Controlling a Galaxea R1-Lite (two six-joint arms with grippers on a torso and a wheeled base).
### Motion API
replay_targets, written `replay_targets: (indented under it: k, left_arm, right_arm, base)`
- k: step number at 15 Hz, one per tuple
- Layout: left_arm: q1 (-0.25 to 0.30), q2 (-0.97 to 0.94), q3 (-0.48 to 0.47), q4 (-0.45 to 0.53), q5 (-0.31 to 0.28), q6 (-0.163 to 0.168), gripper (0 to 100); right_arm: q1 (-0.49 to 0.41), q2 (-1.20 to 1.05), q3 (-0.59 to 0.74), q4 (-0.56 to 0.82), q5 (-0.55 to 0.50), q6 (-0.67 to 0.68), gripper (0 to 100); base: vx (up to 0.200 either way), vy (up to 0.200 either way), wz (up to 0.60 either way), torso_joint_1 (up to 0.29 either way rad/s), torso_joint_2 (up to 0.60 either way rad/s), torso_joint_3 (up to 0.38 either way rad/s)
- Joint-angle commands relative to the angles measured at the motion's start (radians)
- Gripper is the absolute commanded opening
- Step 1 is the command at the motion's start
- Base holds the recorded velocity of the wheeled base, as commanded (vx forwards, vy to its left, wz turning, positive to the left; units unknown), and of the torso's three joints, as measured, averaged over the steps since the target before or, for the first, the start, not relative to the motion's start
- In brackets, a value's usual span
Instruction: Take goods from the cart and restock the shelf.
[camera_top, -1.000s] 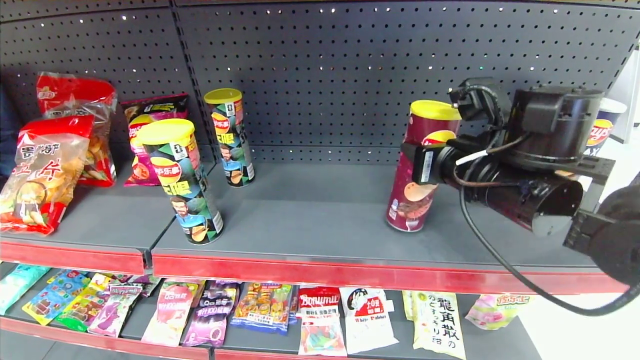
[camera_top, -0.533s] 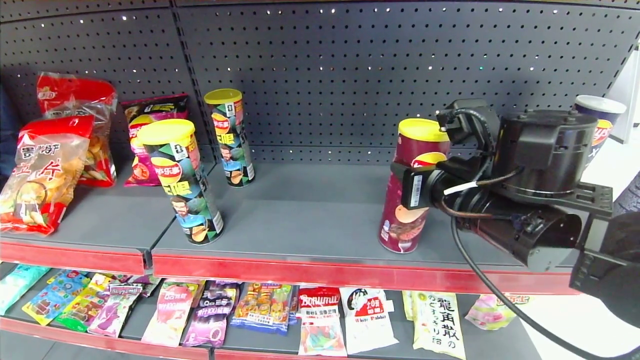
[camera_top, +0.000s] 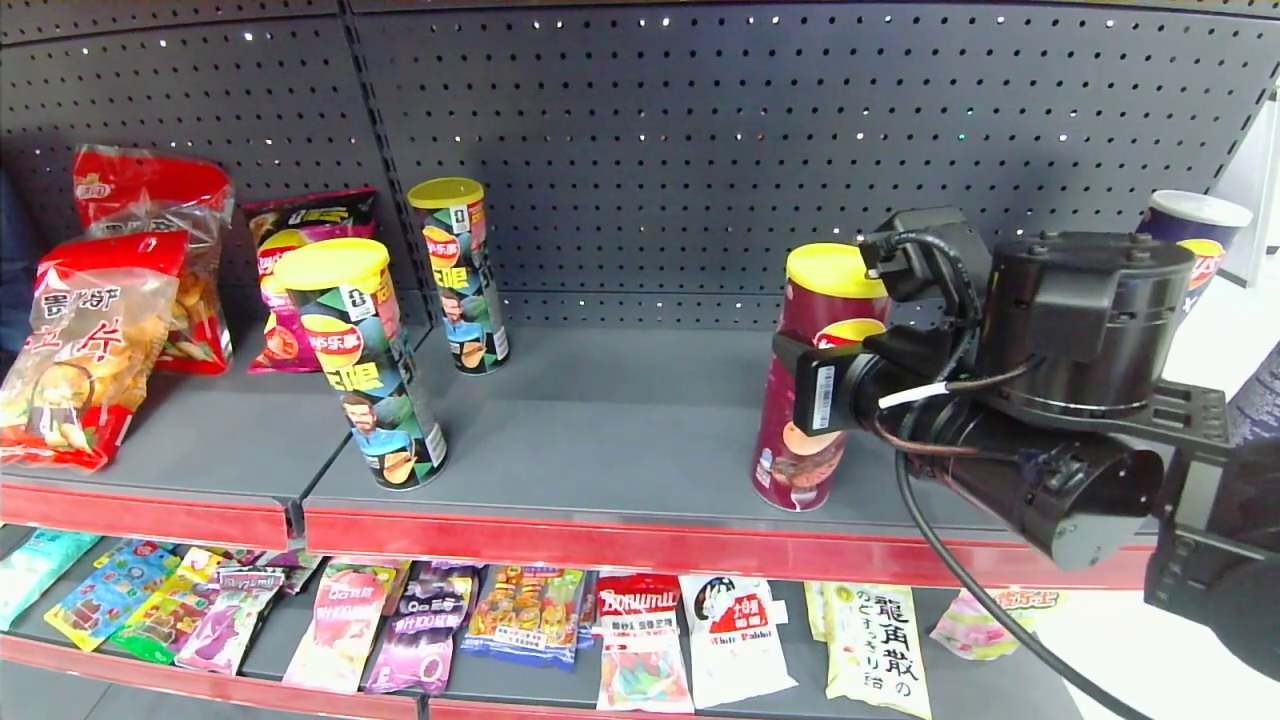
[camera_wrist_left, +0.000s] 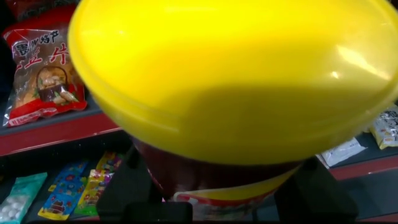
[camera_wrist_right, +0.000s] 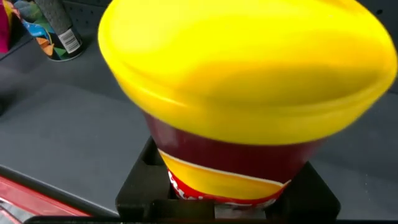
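My right gripper (camera_wrist_right: 227, 196) has its 2 fingers clamped on a maroon chip can (camera_top: 800, 460) with a yellow lid, gripped around its middle, upright, base down near the front edge of the upper shelf (camera_top: 620, 440). My left gripper (camera_wrist_left: 217, 205) pinches a second maroon can (camera_wrist_left: 236, 81) between its fingers. Farther left on that shelf stand 2 green chip cans (camera_top: 365, 370) and 3 snack bags (camera_top: 85, 340); the lower shelf (camera_top: 1000, 690) carries candy packets (camera_top: 520, 610).

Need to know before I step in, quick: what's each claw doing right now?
Left claw: closed on a yellow-lidded can.
Right claw: closed on the maroon can.
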Motion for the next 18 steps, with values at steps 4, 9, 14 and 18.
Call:
replay_targets:
  k: [4,9,14,18]
  left_arm:
    - [0.0,0.004,-0.002,0.0,0.0,0.0,0]
    - [0.0,0.001,-0.001,0.0,0.0,0.0,0]
    - [0.0,-0.001,0.001,0.0,0.0,0.0,0]
    - [0.0,0.001,-0.002,0.0,0.0,0.0,0]
  right_arm:
    - [0.013,-0.006,0.008,0.0,0.002,-0.01,0]
    - [0.016,-0.01,0.007,-0.001,0.0,-0.029,0]
    - [0.022,-0.032,0.051,-0.027,0.0,-0.032,100]
    - [0.05,-0.119,0.131,-0.027,-0.018,-0.041,100]
  base:
    - [0.0,0.0,0.0,0.0,0.0,0.0]
    - [0.0,0.0,0.0,0.0,0.0,0.0]
    - [0.0,0.0,0.0,0.0,0.0,0.0]
    - [0.0,0.0,0.0,0.0,0.0,0.0]
